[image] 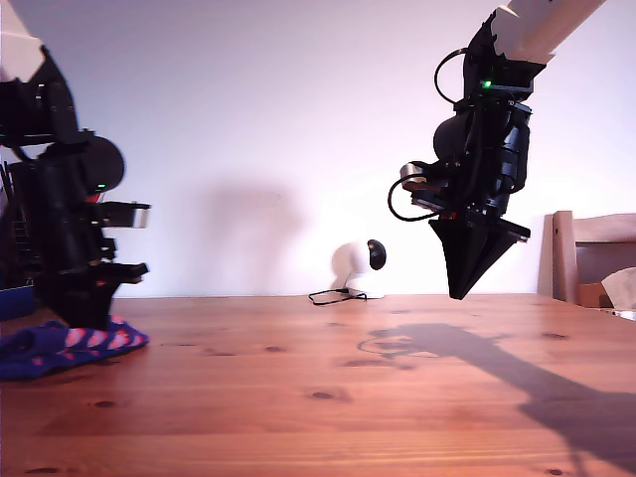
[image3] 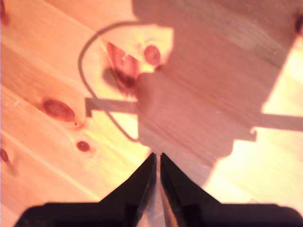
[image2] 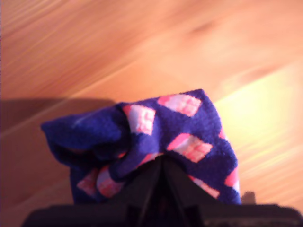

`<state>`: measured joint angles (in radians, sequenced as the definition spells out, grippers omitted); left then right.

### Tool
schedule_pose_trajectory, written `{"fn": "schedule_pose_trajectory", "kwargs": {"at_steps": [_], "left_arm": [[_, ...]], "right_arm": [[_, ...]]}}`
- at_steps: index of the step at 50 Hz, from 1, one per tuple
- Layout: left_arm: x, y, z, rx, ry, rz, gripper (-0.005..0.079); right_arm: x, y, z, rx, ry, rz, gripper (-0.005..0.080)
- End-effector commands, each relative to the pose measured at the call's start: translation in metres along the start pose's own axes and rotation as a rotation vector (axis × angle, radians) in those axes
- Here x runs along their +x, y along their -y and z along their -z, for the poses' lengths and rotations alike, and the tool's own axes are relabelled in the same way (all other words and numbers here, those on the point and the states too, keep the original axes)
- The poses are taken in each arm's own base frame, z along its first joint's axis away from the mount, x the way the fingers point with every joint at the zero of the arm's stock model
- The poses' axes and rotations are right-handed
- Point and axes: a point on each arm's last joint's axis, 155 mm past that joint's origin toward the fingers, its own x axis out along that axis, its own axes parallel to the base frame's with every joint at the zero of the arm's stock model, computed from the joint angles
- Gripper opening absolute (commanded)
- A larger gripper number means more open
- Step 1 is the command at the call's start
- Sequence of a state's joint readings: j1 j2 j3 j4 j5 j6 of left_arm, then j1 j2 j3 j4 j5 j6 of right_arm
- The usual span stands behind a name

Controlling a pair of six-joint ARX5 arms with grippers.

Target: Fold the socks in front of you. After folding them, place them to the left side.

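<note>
Exterior view first: the socks (image: 60,348) lie bunched on the wooden table (image: 328,388) at that view's far left, dark blue with pink squares. Right on top of them sits my first gripper (image: 87,316), and its wrist view confirms it, jaws pinched together with the socks (image2: 156,137) caught at their tips. Over at the exterior view's right, my second gripper (image: 461,288) hangs well above the table, jaws pressed closed on nothing, only bare wood and shadow beneath. A chair (image: 586,258) stands at that right edge, and a small white camera (image: 356,266) sits by the wall.
</note>
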<state>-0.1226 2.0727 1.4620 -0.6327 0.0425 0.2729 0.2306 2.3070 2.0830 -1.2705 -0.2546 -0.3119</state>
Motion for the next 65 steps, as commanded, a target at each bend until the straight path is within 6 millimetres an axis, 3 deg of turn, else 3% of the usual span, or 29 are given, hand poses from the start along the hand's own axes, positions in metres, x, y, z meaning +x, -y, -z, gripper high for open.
{"fn": "schedule_pose_trajectory", "kwargs": {"at_steps": [1, 12, 25, 36, 45, 65], "left_arm": [[0.027, 0.011, 0.043, 0.013, -0.132, 0.024, -0.0019], [-0.01, 0.064, -0.009, 0.022, 0.074, 0.221, -0.0019], [-0.059, 0.107, -0.043, 0.089, 0.222, 0.33, -0.0019], [-0.087, 0.104, -0.058, 0.075, 0.298, 0.289, -0.0019], [-0.107, 0.119, -0.059, 0.132, 0.34, 0.345, -0.0019], [-0.169, 0.127, -0.059, 0.177, 0.502, 0.391, -0.0019]], "right_arm": [[-0.004, -0.003, -0.005, -0.012, 0.026, -0.001, -0.0011], [-0.01, -0.004, -0.025, -0.036, 0.109, -0.001, -0.0011], [-0.014, -0.005, -0.041, -0.065, 0.17, 0.016, -0.0011], [-0.031, -0.022, -0.056, -0.118, 0.254, -0.029, -0.0011], [-0.052, -0.039, -0.065, -0.167, 0.309, -0.032, -0.0011], [-0.129, -0.087, -0.066, -0.24, 0.447, -0.008, -0.0011]]}}
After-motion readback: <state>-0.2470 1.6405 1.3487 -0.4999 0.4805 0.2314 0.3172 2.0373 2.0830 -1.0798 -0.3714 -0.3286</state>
